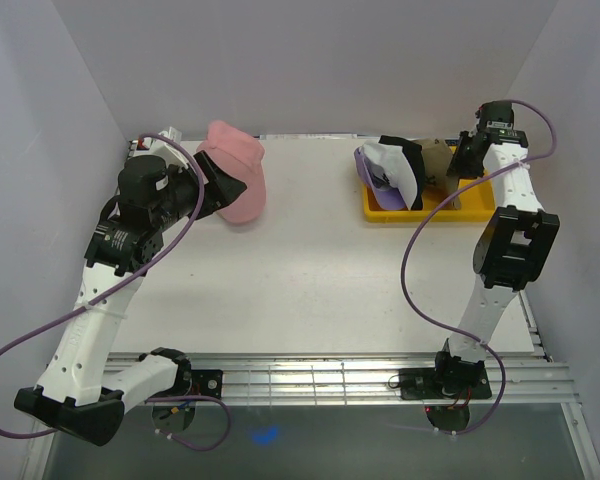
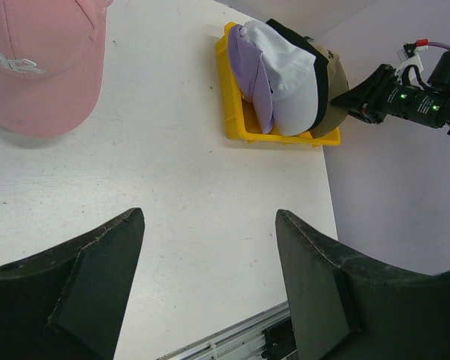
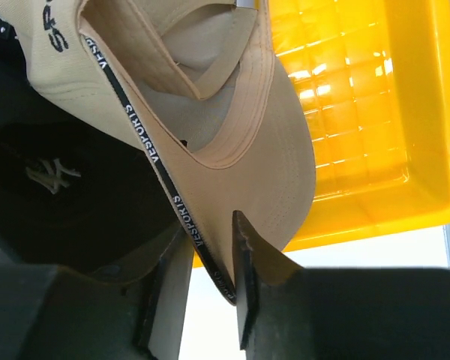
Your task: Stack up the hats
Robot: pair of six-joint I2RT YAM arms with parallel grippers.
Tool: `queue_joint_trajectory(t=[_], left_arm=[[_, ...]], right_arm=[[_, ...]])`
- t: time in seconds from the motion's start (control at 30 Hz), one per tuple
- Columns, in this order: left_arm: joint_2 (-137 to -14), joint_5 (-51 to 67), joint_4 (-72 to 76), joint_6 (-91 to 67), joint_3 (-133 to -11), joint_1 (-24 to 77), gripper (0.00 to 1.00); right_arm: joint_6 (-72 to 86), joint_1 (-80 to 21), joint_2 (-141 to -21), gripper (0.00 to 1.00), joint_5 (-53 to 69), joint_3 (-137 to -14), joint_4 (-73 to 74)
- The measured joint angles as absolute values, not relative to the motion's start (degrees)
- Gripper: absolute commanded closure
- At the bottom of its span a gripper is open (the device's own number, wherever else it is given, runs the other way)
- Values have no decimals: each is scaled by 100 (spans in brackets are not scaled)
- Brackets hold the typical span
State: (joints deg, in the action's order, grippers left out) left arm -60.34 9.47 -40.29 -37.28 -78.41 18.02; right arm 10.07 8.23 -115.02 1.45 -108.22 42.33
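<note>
The right gripper is at the yellow plastic tray in the far right corner. Its fingers straddle the rim of a tan fabric cap with black printed tape inside. The jaws stand apart, the rim against one finger and bare table showing beside the other. A black cap with a white logo lies just left of the tan one, then a white cap and a purple one, all nested on edge in the tray. Across the white table, the pink fabric cap sits alone just ahead of the left gripper, which is spread wide and holds nothing.
</note>
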Motion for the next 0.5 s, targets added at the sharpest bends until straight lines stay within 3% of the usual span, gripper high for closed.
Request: queue_joint_trajectory(t=[0.2,0.5], left_arm=[[-6034,945,-4032,-3730,-7837,1802,19],[-6031,943,-4034,-3730,-7835,1802,19]], right_arm=[[982,823,-11502,91,143,-10840,4215],[1007,814,-11502,92,141,-11338,4692]])
